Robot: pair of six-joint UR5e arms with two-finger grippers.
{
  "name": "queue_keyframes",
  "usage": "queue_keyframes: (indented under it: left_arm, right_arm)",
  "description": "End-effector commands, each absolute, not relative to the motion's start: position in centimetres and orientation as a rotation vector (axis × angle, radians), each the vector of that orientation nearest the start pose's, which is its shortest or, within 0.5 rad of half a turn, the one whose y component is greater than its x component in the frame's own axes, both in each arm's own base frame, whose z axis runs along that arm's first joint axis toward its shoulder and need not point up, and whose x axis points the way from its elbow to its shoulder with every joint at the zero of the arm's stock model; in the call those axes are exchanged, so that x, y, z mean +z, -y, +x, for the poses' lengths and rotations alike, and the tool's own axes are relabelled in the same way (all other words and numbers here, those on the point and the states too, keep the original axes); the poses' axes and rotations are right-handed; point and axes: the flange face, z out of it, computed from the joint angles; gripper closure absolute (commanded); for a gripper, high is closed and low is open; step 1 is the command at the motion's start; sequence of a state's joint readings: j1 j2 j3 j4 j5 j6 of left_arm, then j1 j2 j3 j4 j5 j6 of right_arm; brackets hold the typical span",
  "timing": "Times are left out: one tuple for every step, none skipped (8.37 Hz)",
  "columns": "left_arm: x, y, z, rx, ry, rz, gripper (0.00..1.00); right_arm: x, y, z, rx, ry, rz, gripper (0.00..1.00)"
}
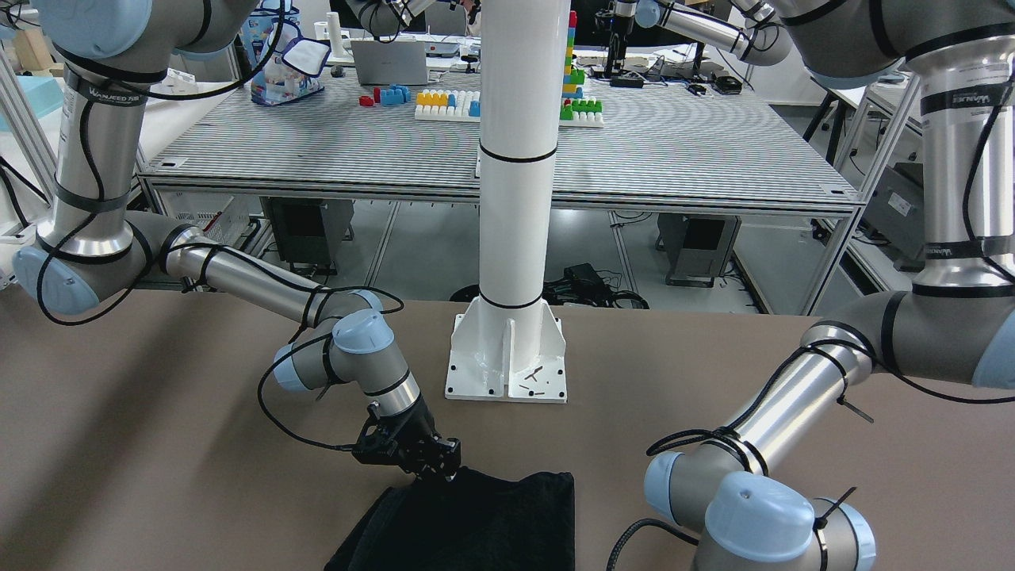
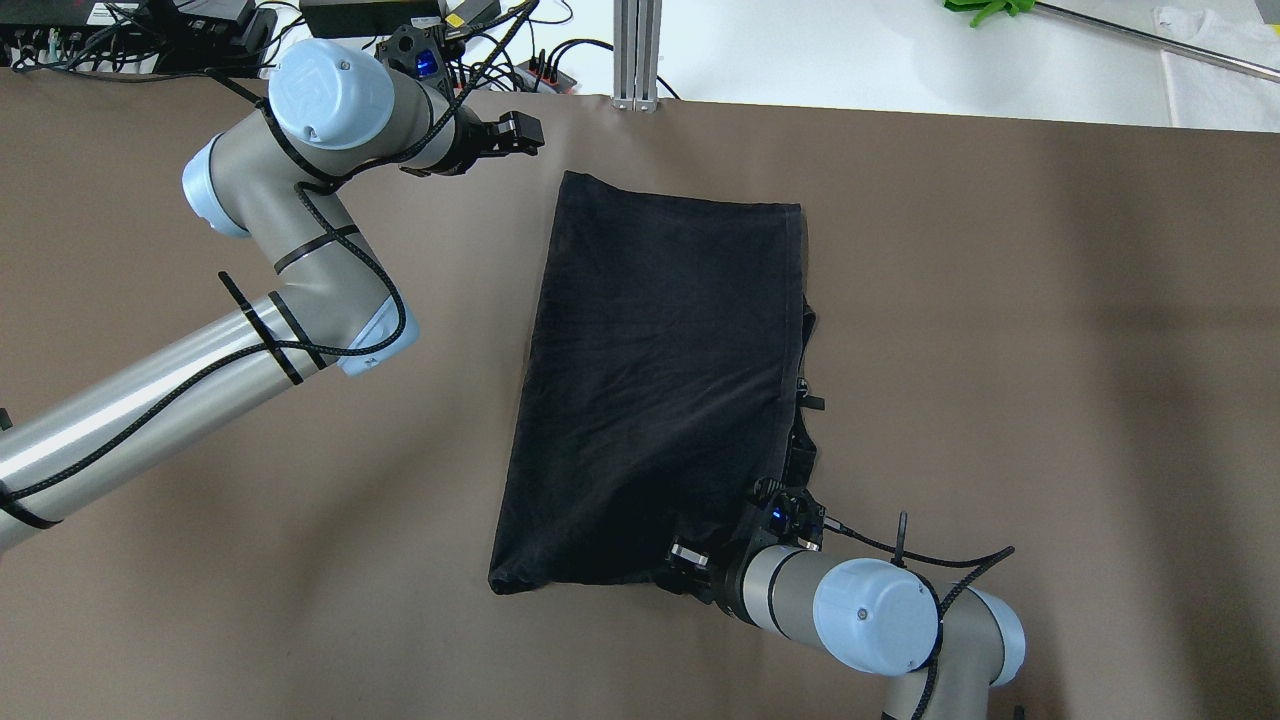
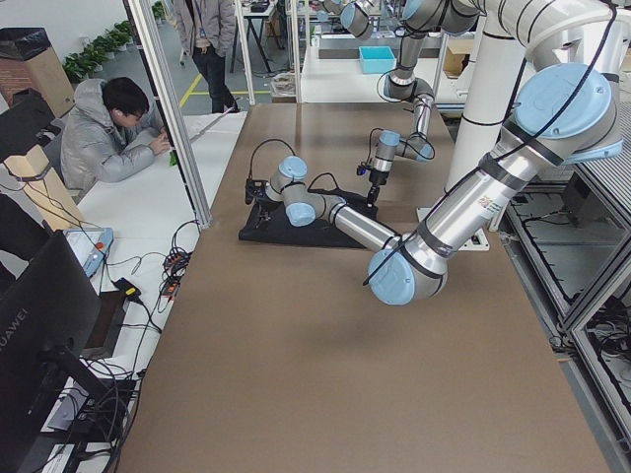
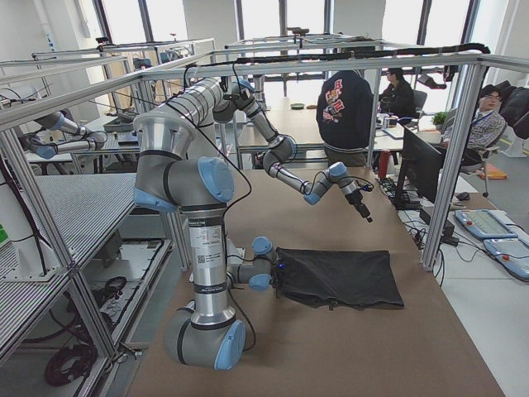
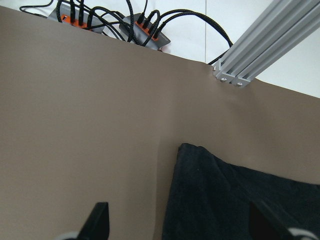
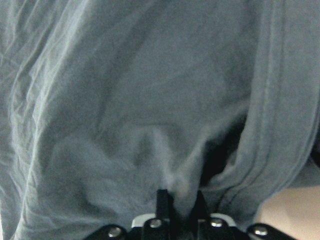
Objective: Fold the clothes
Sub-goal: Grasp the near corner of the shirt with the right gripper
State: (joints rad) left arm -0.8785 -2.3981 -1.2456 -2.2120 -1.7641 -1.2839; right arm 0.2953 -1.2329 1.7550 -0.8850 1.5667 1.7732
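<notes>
Our right claw [image 6: 178, 196] pinches the thin, wrinkled black cloth [image 2: 660, 380] near its hemmed edge; our left claw [image 2: 518, 131], spread wide, hovers beside the rectangle's corner.

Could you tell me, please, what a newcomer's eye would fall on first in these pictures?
The black garment stands out, spread mid-table against the brown table. The right gripper pinches the garment's corner nearest the robot on its right side. The left gripper hovers open and empty just off the far left corner.
</notes>
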Motion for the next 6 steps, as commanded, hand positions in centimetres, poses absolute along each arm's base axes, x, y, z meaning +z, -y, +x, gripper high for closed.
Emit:
queue_keyframes:
  left_arm:
    - [21.4, 67.9, 41.4, -0.414, -1.051, 0.486, 0.0]
    - [21.5, 67.9, 41.4, -0.413, -1.049, 0.486, 0.0]
    - [21.7, 67.9, 41.6, -0.406, -1.045, 0.485, 0.0]
    - [21.8, 68.0, 41.6, -0.403, -1.041, 0.485, 0.0]
    - [21.8, 68.0, 41.7, -0.403, -1.041, 0.485, 0.0]
    - [21.8, 68.0, 41.7, -0.401, -1.04, 0.486, 0.0]
  right_arm:
    - [30.6, 30.9, -54.4, 0.44, 1.217, 0.066, 1.0]
    - [30.7, 30.9, -54.5, 0.439, 1.214, 0.066, 1.0]
    - [30.7, 31.6, -54.0, 0.441, 1.207, 0.074, 1.0]
    - [30.6, 32.5, -53.2, 0.448, 1.21, 0.079, 1.0]
    - [30.8, 33.1, -52.7, 0.441, 1.208, 0.071, 0.29]
    - [30.8, 34.2, -51.6, 0.424, 1.207, 0.04, 0.06]
